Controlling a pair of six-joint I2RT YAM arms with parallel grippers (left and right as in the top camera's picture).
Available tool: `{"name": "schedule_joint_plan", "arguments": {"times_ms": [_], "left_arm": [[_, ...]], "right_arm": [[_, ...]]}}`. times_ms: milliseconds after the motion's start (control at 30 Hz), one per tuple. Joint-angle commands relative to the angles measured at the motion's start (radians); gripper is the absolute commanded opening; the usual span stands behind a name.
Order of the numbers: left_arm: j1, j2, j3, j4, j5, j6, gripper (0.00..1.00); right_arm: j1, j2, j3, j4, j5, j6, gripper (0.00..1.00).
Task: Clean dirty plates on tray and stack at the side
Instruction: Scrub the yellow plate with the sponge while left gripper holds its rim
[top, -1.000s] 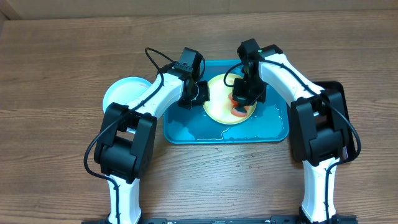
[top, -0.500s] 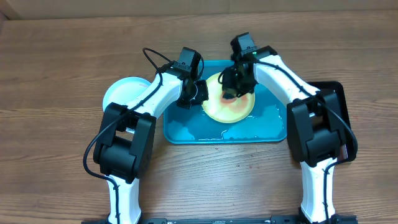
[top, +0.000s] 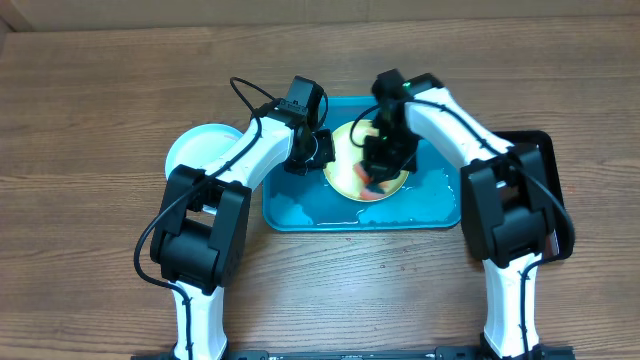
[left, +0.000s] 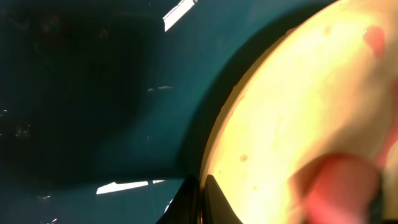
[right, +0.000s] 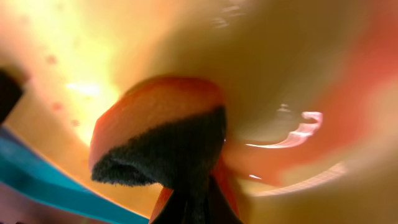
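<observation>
Squarely under the orange dark-faced sponge (right: 155, 124) clamped in my right gripper (top: 381, 166) lies the round pale yellow-green plastic plate (left: 298, 112), my left gripper (top: 320, 151) pinching its left rim.

No legible text, any view.
Overhead: tray (top: 300, 212), yellow-green plate (top: 345, 172), light blue plate (top: 195, 145), dark tray (top: 549, 150) and both arm casings carry no lettering, label, brand or number that can be read. Left wrist: tray floor and plate rim are plain. Right wrist: sponge (right: 161, 130) and plate are too close and blurred to show any mark.
</observation>
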Motion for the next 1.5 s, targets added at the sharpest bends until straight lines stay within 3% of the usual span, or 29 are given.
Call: {"name": "schedule_joint_plan", "arguments": {"times_ms": [0,300,600,967,1300,1467], "left_arm": [[0.006,0.01,0.004,-0.004,-0.007,0.008,0.04],[0.006,0.01,0.004,-0.004,-0.006,0.008,0.04],[0.006,0.01,0.004,-0.005,-0.006,0.008,0.04],[0.006,0.01,0.004,-0.008,-0.006,0.008,0.04],[0.006,0.01,0.004,-0.013,-0.006,0.008,0.04],[0.006,0.01,0.004,-0.014,-0.006,0.008,0.04]], "right_arm": [[-0.065,0.009,0.058,-0.01,0.154,-0.011,0.04],[-0.092,0.014,0.05,0.196,0.232,0.017,0.04],[0.024,0.097,0.049,0.306,-0.019,-0.001,0.04],[0.112,0.096,0.055,0.292,-0.235,0.0,0.04],[0.035,0.096,0.055,0.366,-0.151,0.053,0.04],[-0.021,0.096,0.055,0.43,0.043,0.128,0.04]]}}
